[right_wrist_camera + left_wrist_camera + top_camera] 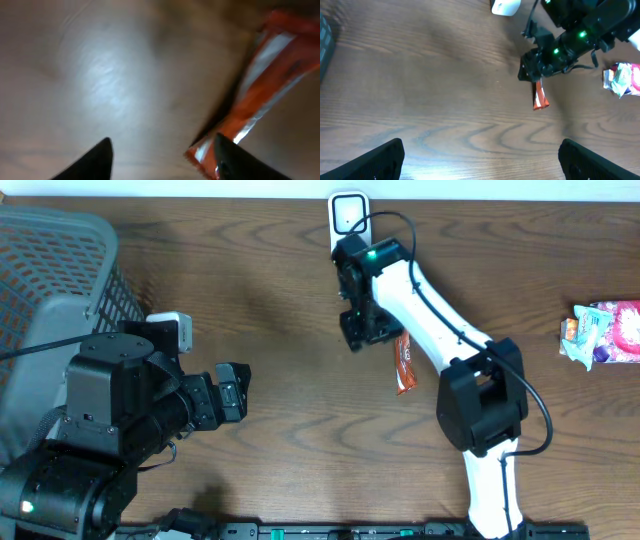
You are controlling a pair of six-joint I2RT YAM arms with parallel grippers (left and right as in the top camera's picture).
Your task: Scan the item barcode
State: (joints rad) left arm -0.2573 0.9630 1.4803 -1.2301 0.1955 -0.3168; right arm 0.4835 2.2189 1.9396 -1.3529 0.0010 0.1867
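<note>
There, the orange snack wrapper lay on the tabletop just beside the right tool, whose jaws stood apart, empty.

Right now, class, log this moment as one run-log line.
left fingers: open, empty | right fingers: open, empty | snack bar: on table beside right fingers, not held

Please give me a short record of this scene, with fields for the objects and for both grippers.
snack bar: orange wrapper, flat on table
white scanner: far table edge
colourful packet: table's right side
grey basket: left side
left gripper: jaws open, empty
right gripper: jaws open, bar beside them, not between
</note>
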